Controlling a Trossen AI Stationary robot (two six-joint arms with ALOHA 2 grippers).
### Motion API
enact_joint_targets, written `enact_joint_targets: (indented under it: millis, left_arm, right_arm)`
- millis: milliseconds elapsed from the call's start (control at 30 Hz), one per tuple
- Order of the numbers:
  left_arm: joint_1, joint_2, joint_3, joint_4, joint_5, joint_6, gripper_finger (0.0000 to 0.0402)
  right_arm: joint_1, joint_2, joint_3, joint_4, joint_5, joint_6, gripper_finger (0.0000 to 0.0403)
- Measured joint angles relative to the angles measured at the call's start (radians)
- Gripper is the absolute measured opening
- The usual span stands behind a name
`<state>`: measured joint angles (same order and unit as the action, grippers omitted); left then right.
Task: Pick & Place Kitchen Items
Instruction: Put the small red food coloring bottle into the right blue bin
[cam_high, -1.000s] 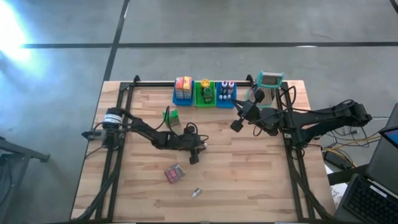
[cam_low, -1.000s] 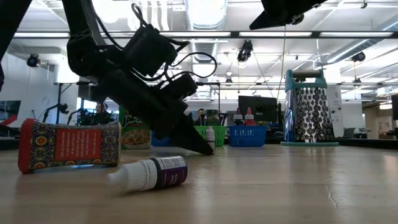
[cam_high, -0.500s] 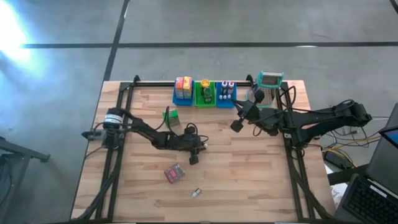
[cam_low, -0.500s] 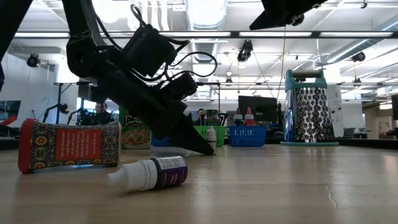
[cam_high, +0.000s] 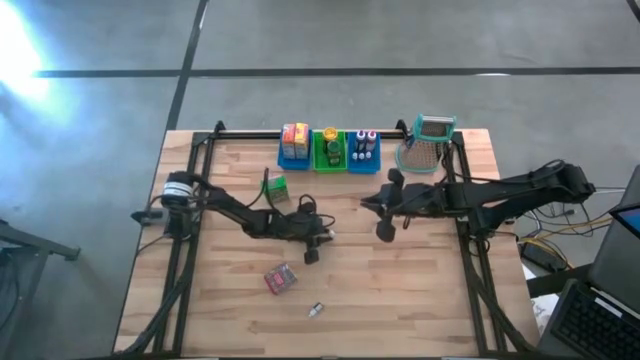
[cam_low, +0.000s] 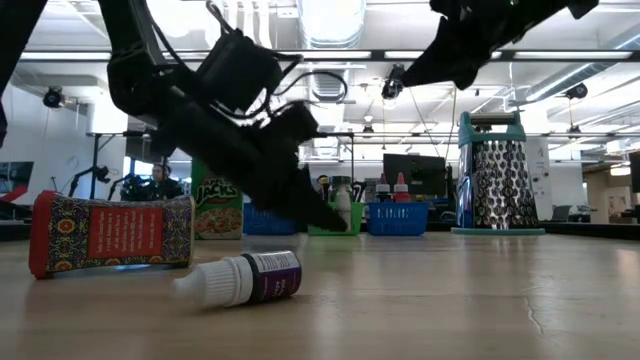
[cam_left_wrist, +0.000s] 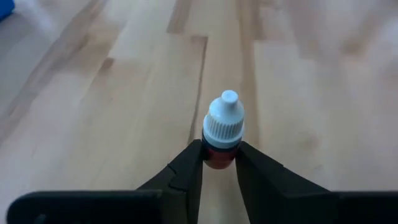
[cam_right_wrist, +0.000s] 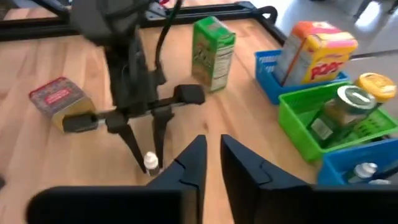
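My left gripper (cam_left_wrist: 219, 163) is shut on a small white-capped bottle (cam_left_wrist: 222, 127) with a red label, near the table's middle (cam_high: 311, 254); the low view shows the bottle (cam_low: 343, 207) at the fingertips. My right gripper (cam_right_wrist: 211, 148) hangs above the table to its right (cam_high: 384, 231), a narrow gap between its fingers and nothing in it. A purple-labelled bottle (cam_low: 245, 279) lies on its side near the front edge. A red patterned packet (cam_low: 110, 233) lies on the table and a green box (cam_right_wrist: 213, 53) stands upright. My left gripper pinches the small bottle's body just below the cap (cam_left_wrist: 219, 153) between its two fingertips. The fingers slant down from the table's left side. The bottle stands upright with its cap up, and in the low view it looks just clear of the table.
At the far edge stand a blue bin (cam_high: 293, 152) with a yellow-red box, a green bin (cam_high: 330, 154) and a second blue bin (cam_high: 362, 152) with small bottles. A metal grater (cam_high: 430, 145) stands at the far right. Bare wood lies between the two grippers.
My right gripper has come down and swung toward the table's near side, turning at the wrist, so it now points slantwise down at the table's middle. My left gripper has lifted the small bottle slightly off the table.
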<state>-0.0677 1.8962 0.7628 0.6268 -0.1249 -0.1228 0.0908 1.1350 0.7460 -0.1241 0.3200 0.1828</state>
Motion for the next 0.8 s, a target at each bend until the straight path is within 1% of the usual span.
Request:
enact_joint_targets:
  millis: [167,267,400,500,633,800]
  left_arm:
    - [0.020,-0.040,0.003,-0.017,0.082,-0.039,0.0094]
    - [0.027,-0.081,0.007,-0.049,0.086,-0.031,0.0094]
    - [0.038,-0.137,0.044,-0.145,0.086,-0.004,0.0094]
    - [0.043,-0.165,0.096,-0.241,0.084,0.028,0.0094]
    - [0.043,-0.169,0.181,-0.358,0.081,0.087,0.0094]
    - [0.044,-0.169,0.253,-0.421,0.059,0.154,0.0094]
  right_arm:
    - [0.000,0.046,0.000,0.007,-0.074,0.018,0.0092]
    - [0.001,0.082,0.002,0.019,-0.127,0.021,0.0122]
    - [0.000,0.141,0.002,0.105,-0.192,-0.002,0.0151]
    - [-0.002,0.175,0.003,0.142,-0.215,-0.027,0.0164]
    - [-0.011,0.196,0.002,0.147,-0.216,-0.034,0.0171]
    - [-0.014,0.196,0.007,0.154,-0.216,-0.050,0.0173]
